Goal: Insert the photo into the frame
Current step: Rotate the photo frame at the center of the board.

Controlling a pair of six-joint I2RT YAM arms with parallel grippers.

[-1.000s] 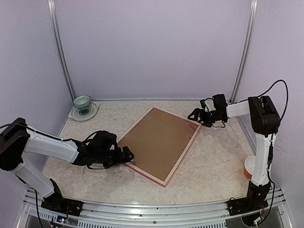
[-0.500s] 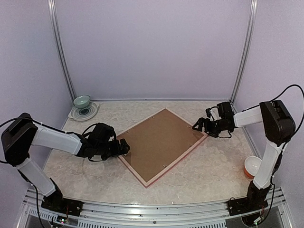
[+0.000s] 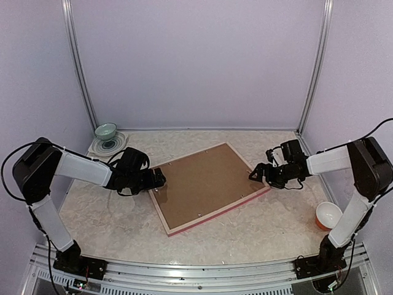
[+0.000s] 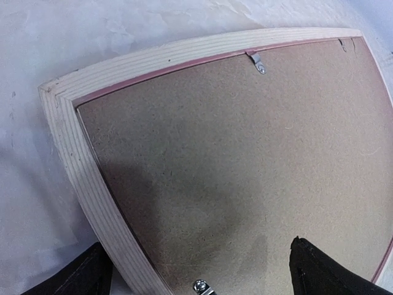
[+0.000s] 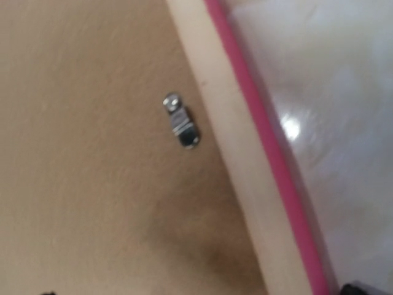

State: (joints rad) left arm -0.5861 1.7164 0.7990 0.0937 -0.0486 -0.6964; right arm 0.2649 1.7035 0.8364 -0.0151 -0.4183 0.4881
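The frame (image 3: 216, 212) lies face down on the table, pale wood rails up, with a pink edge along its near side. A brown backing board (image 3: 206, 181) fills it and is held by small metal clips (image 4: 256, 61). The photo is hidden. My left gripper (image 3: 156, 179) is open at the frame's left corner, its fingers wide apart astride the pale rail (image 4: 80, 160). My right gripper (image 3: 256, 174) is open at the right corner, over the rail (image 5: 227, 141) and a clip (image 5: 181, 126). Only its fingertips show at the bottom edge of the right wrist view.
A green bowl (image 3: 105, 131) sits on a patterned plate (image 3: 110, 146) at the far left corner. An orange and white bowl (image 3: 328, 215) stands at the right edge beside the right arm. Walls close in the table on three sides.
The frame has turned clockwise, its long sides now nearer to level across the table. My left gripper moved away from me with its corner. My right gripper moved toward me with its corner.
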